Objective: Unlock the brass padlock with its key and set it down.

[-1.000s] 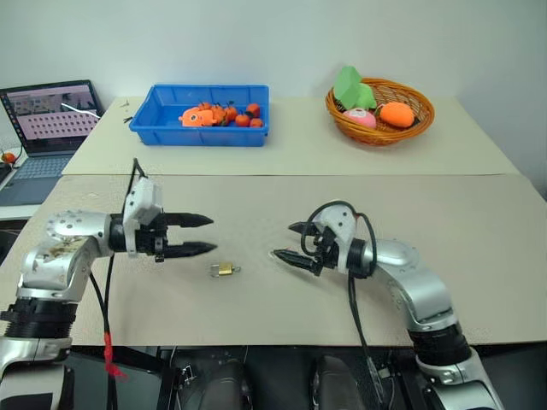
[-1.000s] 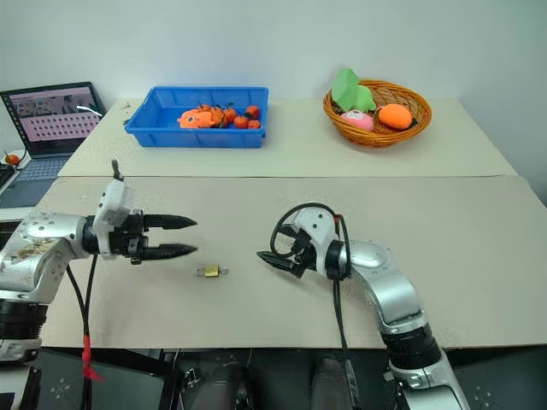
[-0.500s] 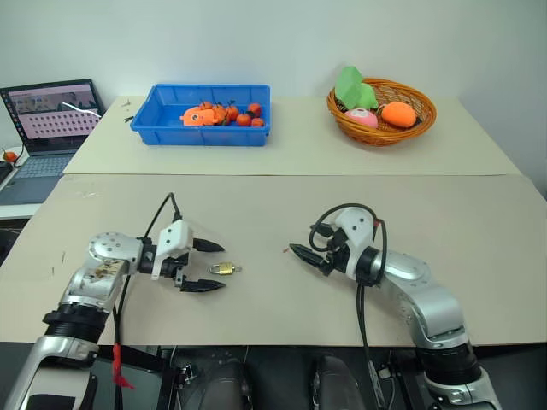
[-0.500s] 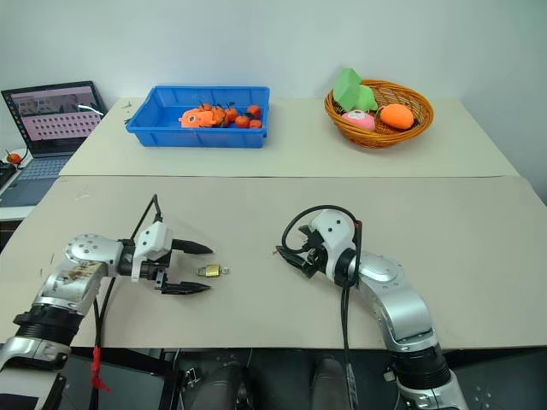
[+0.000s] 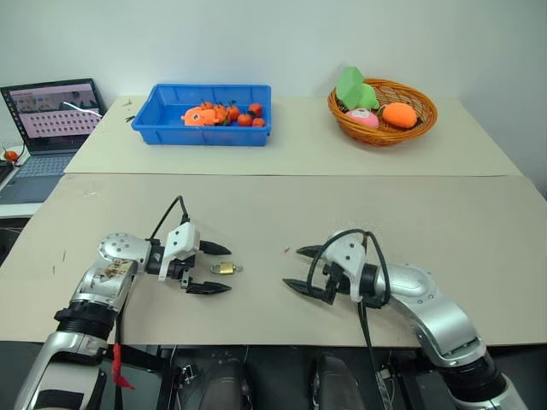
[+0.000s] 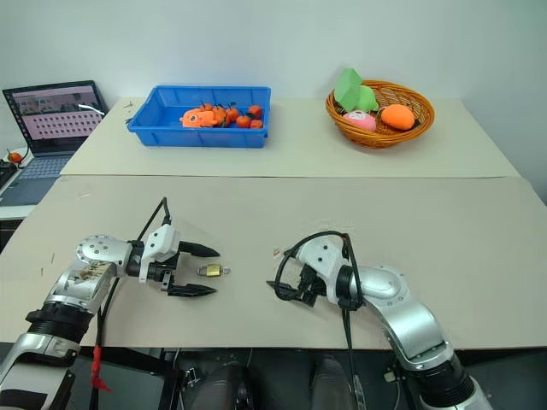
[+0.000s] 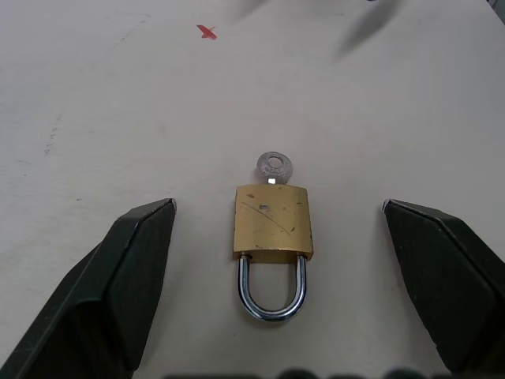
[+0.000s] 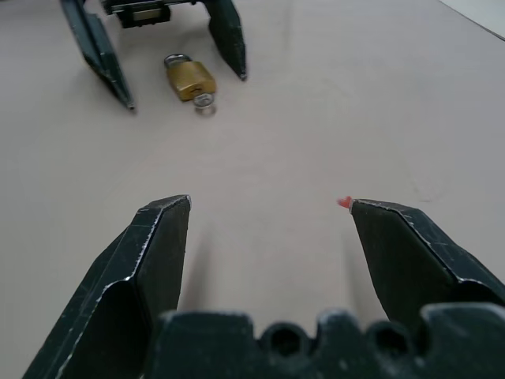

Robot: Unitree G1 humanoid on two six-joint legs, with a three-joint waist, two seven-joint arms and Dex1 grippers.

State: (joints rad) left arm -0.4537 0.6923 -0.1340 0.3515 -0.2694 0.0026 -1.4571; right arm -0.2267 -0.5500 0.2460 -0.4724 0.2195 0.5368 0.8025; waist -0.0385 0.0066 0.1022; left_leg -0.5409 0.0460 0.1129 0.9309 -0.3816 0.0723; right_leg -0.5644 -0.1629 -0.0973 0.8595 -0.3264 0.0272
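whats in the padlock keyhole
A silver key sticks out of the padlock base, only its round head showing; its blade is hidden inside the body. The shackle looks closed.

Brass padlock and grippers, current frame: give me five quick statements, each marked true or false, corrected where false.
1. The brass padlock lies on the table between the left gripper's open fingers. True.
2. The key is in the padlock's base, opposite the shackle. True.
3. The right gripper is shut on the key. False: it is open, empty, and apart from the padlock.
4. The shackle has swung open. False: both its legs sit in the body.
5. The padlock sits in the blue bin. False: the bin is at the table's far side and holds orange toys.
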